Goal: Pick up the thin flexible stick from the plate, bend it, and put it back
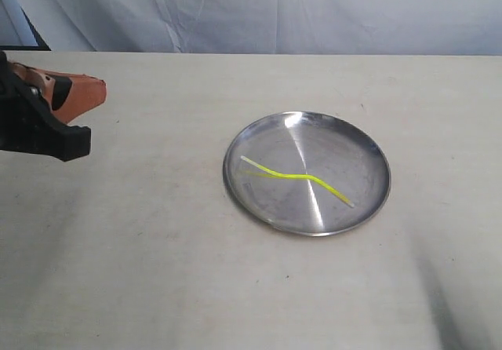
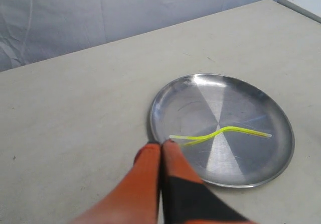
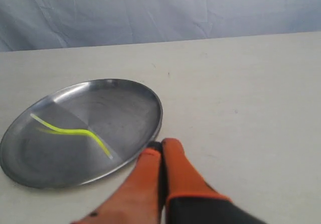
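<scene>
Left gripper (image 2: pixel 161 144): orange fingers pressed together, pinching nothing, held off to the left and well apart from the plate (image 1: pixel 353 150). Right gripper (image 3: pixel 160 146): likewise closed flat and empty, out of the exterior view, with the plate's right rim just ahead of its tips. Thin flexible stick (image 1: pixel 294 176): lying loose on the plate, running from far left to near right across the middle.

Likely trouble from here:
- Closed fingers brought down as they are: no grasp, only a push, sending the strand skating over slick metal.
- Flat strand against a flat surface: hard to get under, so likely to slip out of a shallow pinch or be missed outright.
- Pressing down near the rim: could tip or shove the light plate across the table (image 1: pixel 157 248).
- Misjudging depth: easy here, given the strand's faint yellow reflection beside it in the steel.
- Bending too sharply or with grips too close together: could kink the strand or pop it free.

Materials and shapes:
- Stick: very thin, bright yellow, whitish at both ends, wavy with two soft bends, shorter than the plate's width.
- Plate: round, silver, shallow raised rim, brushed finish with fan-shaped glare.
- Table: pale beige, matte, faintly speckled.
- Backdrop (image 1: pixel 314 12): grey-blue cloth, creased.
</scene>
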Available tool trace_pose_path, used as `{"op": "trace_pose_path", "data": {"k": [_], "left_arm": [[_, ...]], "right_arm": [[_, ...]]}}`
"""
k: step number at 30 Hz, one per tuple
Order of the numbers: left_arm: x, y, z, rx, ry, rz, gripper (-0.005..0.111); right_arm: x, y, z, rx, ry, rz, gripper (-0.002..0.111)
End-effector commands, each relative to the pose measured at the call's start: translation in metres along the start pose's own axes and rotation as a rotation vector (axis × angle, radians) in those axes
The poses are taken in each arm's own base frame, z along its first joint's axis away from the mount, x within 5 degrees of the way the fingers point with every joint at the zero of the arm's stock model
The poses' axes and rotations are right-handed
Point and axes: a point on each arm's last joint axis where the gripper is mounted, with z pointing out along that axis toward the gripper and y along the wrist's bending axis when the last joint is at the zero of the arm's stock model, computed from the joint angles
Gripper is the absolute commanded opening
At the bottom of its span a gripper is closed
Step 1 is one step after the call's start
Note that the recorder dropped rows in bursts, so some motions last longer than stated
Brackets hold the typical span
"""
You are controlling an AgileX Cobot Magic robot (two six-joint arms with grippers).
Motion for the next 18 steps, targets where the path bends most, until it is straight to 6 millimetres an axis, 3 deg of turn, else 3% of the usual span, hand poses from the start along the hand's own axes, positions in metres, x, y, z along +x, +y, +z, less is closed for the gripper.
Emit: {"op": "trace_pose_path", "data": {"k": [1,18], "left_arm": [[0.0011,0.0006,-0.0002,-0.006,-0.002,-0.001,0.000],[0.0011,0.0006,-0.0002,-0.006,-0.002,-0.001,0.000]], "right_arm": [[0.0063,-0.0001,0.0022,-0.002,0.006,0.021,0.000],[0.0064,0.0002,0.0022,-0.005,0.006,0.031,0.000]]}}
